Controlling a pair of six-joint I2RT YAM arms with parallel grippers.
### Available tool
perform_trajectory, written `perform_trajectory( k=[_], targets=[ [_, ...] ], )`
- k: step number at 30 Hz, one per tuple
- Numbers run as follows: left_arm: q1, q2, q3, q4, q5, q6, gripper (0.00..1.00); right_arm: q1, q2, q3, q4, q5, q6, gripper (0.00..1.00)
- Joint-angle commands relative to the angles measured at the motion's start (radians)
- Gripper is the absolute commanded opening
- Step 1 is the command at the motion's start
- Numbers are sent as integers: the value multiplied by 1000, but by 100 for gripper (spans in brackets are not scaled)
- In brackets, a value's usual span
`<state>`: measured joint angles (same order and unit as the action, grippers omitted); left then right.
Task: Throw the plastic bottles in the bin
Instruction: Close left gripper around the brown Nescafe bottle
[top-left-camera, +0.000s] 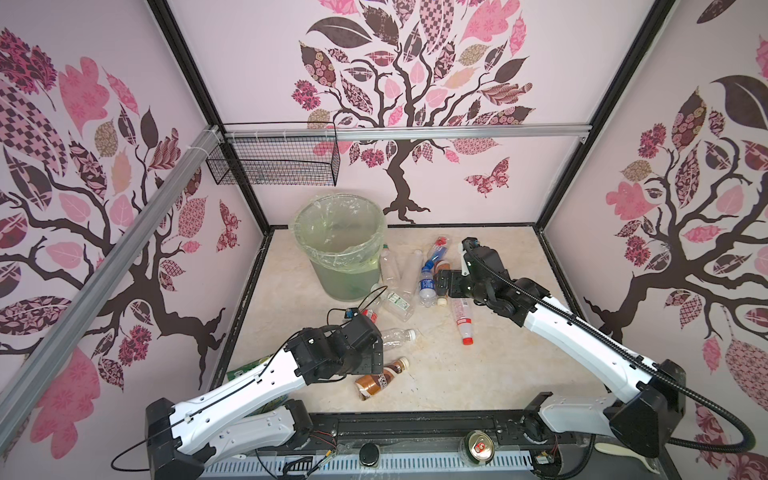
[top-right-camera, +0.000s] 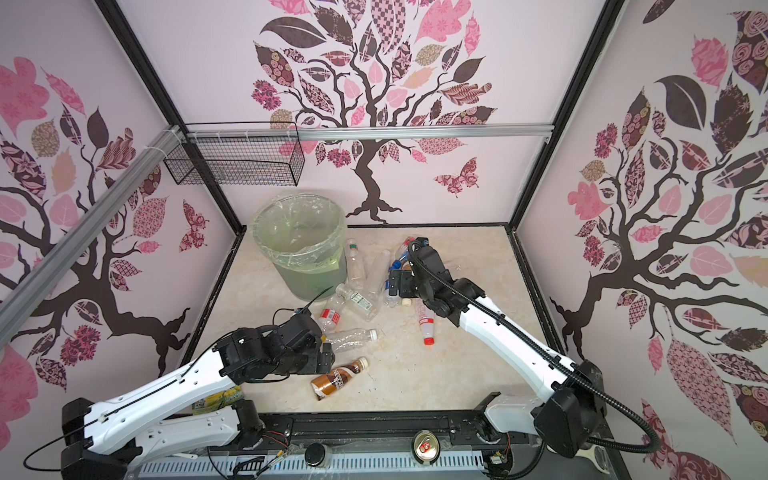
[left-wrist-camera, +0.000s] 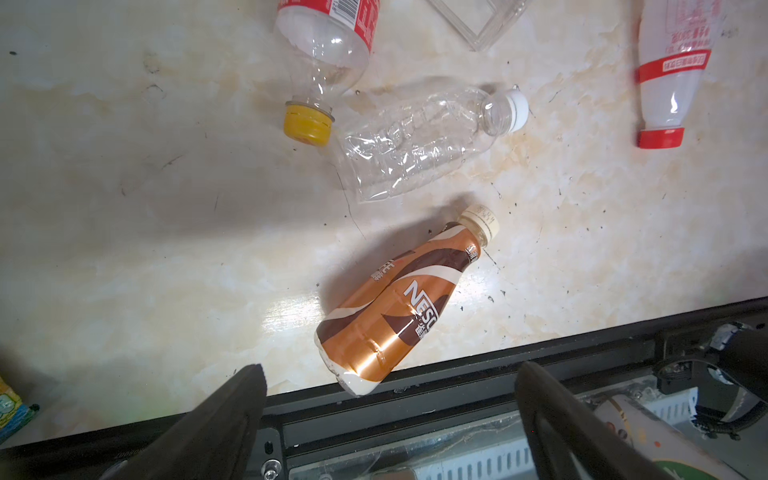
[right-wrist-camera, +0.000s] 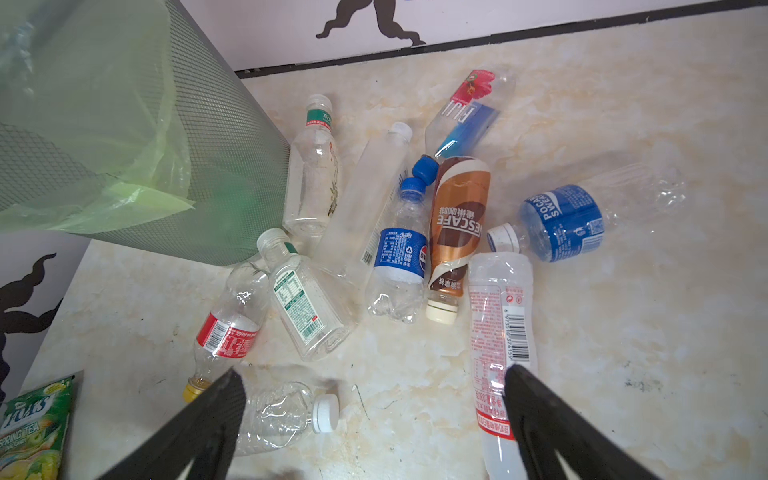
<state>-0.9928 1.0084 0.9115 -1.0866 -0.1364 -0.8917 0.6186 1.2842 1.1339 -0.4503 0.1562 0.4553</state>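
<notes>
I read both claws spread wide, holding nothing. Left gripper (left-wrist-camera: 390, 370) hangs by the brown coffee bottle (left-wrist-camera: 390, 307) near the front edge. Right gripper (right-wrist-camera: 374, 372) hangs over the plastic bottles (right-wrist-camera: 401, 253), strewn on the table (top-left-camera: 498, 374) just right of the bin (top-left-camera: 345, 282).

I'm looking at a pale pink back wall (top-left-camera: 519, 174), and a big dark tree decal (top-left-camera: 401, 174) spreads pink and patterned leaves across it. There's a butterfly decal (top-left-camera: 488, 176) just to the right of the trunk. The left wall (top-left-camera: 54, 232) and right wall (top-left-camera: 685, 208) carry the same branches. Black frame posts (top-left-camera: 183, 62) run down both back corners. A silver aluminium rail (top-left-camera: 457, 133) crosses the back wall, and a second rail (top-left-camera: 104, 257) slants along the left wall. A black wire mesh basket (top-left-camera: 274, 166) hangs from the back rail at the left corner. Below me is a cream marble-patterned tabletop (top-left-camera: 498, 365), speckled with dark scuffs and edged in black. The light is soft and even, with one bright sheen (left-wrist-camera: 286, 316) on the marble in my left wrist view.
</notes>
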Motion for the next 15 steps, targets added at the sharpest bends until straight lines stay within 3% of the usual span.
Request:
perform_trajectory(
  k=[1, 6, 15],
  targets=[
    [-7, -41, -99, 24, 28, 37, 98, -1, -12, -53, 59, 38, 38, 100],
    [-9, -125, -206, 125, 61, 23, 98, 2, -68, -161, 103, 47, 62, 99],
    [-9, -49, -229, 189, 47, 50, 98, 72, -77, -129, 46, 140, 98, 100]
  ],
)
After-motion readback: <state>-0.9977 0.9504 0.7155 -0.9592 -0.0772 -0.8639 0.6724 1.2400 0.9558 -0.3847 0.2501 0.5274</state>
